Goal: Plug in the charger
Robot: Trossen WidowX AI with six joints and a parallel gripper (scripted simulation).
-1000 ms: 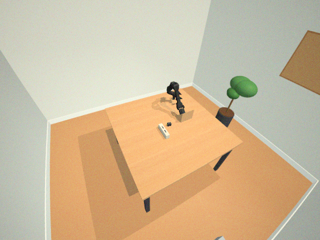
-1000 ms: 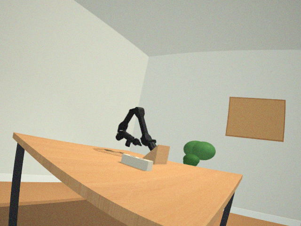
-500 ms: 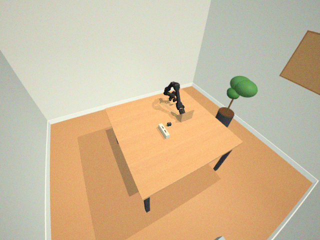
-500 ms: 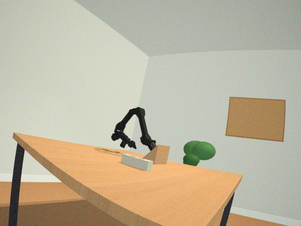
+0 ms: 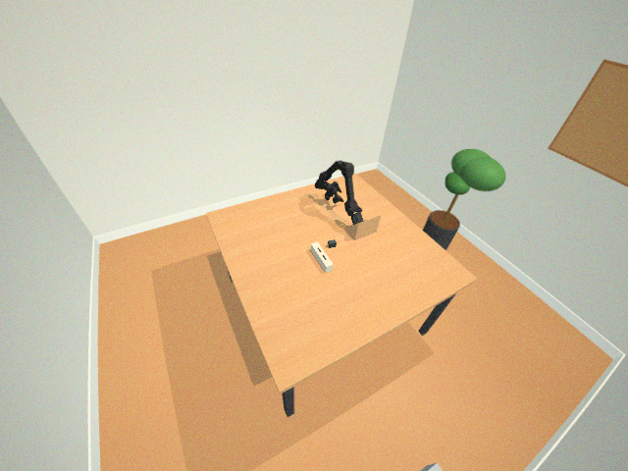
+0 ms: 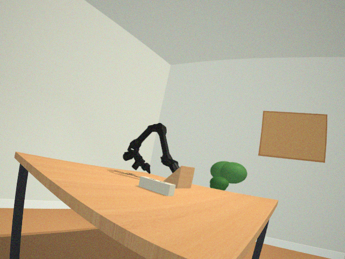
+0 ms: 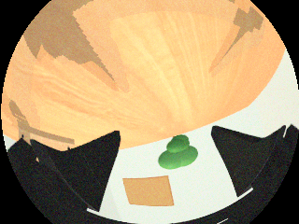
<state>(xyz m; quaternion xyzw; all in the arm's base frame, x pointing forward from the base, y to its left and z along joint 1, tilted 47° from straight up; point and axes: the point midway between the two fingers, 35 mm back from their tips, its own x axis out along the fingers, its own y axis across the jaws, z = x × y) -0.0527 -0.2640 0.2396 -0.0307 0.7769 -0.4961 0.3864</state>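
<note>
The small black charger lies on the table beside the power strip, on the side toward the arm's base. Which way its prongs point is too small to tell. It does not show in the exterior view, nor in the wrist view. The white power strip lies on the table with two dark outlets on its top, both unoccupied. My gripper is open and empty. It hangs above the table on the far side of the charger, well away from it and tilted.
A wood-coloured angled panel stands by the arm's base, to the right of the charger in the top view. The table's edge crosses the wrist view. A potted plant stands off the table.
</note>
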